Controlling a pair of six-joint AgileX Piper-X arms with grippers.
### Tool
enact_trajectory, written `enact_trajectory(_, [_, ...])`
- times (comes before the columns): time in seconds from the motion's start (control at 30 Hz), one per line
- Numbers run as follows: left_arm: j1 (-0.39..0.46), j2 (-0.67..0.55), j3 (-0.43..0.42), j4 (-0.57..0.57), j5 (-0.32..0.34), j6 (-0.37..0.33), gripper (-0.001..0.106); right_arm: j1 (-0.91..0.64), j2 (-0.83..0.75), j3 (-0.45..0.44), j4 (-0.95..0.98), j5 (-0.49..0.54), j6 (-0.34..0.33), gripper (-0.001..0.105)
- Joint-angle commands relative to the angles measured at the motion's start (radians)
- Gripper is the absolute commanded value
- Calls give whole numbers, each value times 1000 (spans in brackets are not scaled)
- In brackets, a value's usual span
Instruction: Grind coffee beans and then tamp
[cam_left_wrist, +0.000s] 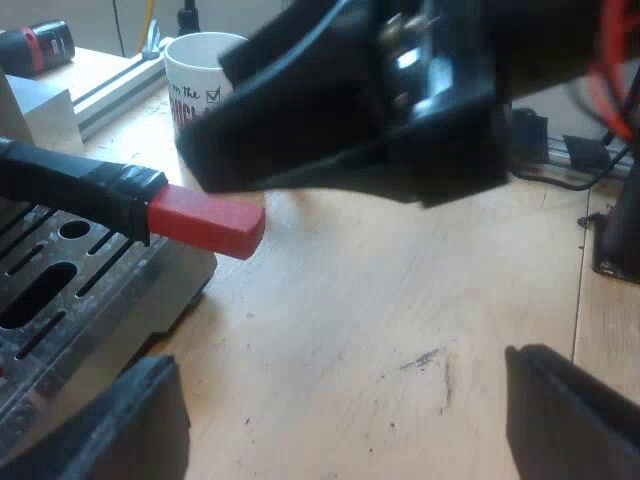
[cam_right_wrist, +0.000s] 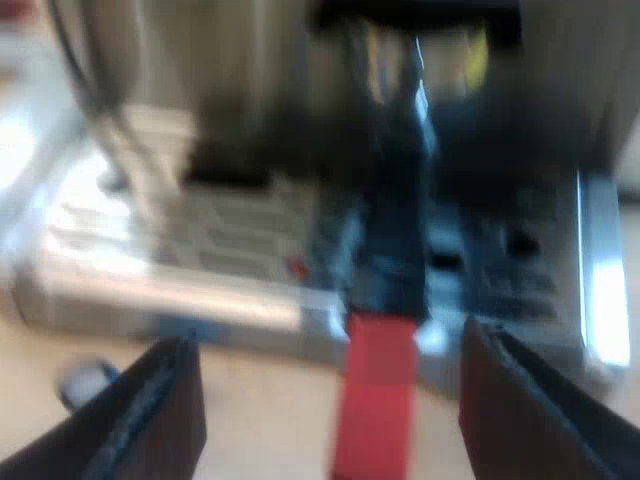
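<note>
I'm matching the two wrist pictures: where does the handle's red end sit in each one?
Left wrist view: the red end juts past the drip tray over the table, close to the mug.
Right wrist view: the red end points out from the drip tray, between the right gripper's open fingers.
Shared landmark: the slotted metal drip tray.

Pale wooden bench (cam_left_wrist: 400, 290), lightly scuffed with dark marks (cam_left_wrist: 425, 360); a metal rail (cam_left_wrist: 112, 90) lies beneath a plain wall (cam_left_wrist: 90, 18).

Both wrist views share the red handle end (cam_left_wrist: 207, 222): left from its side, right head-on, near.
</note>
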Motion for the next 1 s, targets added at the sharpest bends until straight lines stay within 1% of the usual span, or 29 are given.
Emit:
enact_trajectory(0.03, [-6, -5, -12, -8, -7, -9, 69, -49, -3, -19, 81, -104, 6, 58])
enact_trajectory(0.07, [-6, -5, -12, -8, -7, -9, 69, -62, -3, -21, 84, -125, 6, 58])
enact_trajectory(0.1, [-6, -5, -12, -8, -7, -9, 69, -93, -1, -21, 84, -169, 6, 58])
enact_trajectory(0.3, [-6, -5, -12, -8, -7, -9, 69, -153, -1, -21, 84, -231, 6, 58])
enact_trajectory(0.33, [-6, -5, -12, -8, -7, -9, 69, -176, 2, -21, 84, -285, 4, 58])
enact_trajectory(0.37, [-6, -5, -12, -8, -7, -9, 69, -185, 6, -21, 82, -307, 0, 58])
enact_trajectory(0.5, [-6, -5, -12, -8, -7, -9, 69, -191, 21, -19, 69, -307, -10, 58])
enact_trajectory(0.6, [-6, -5, -12, -8, -7, -9, 69, -191, 51, -19, 51, -345, -17, 58])
enact_trajectory(0.83, [-6, -5, -9, -4, -7, -9, 69, -194, 130, -19, -3, -343, -17, 58])
enact_trajectory(1.0, [-6, -5, -9, 8, -7, -9, 69, -227, 151, -19, -6, -362, -17, 58])
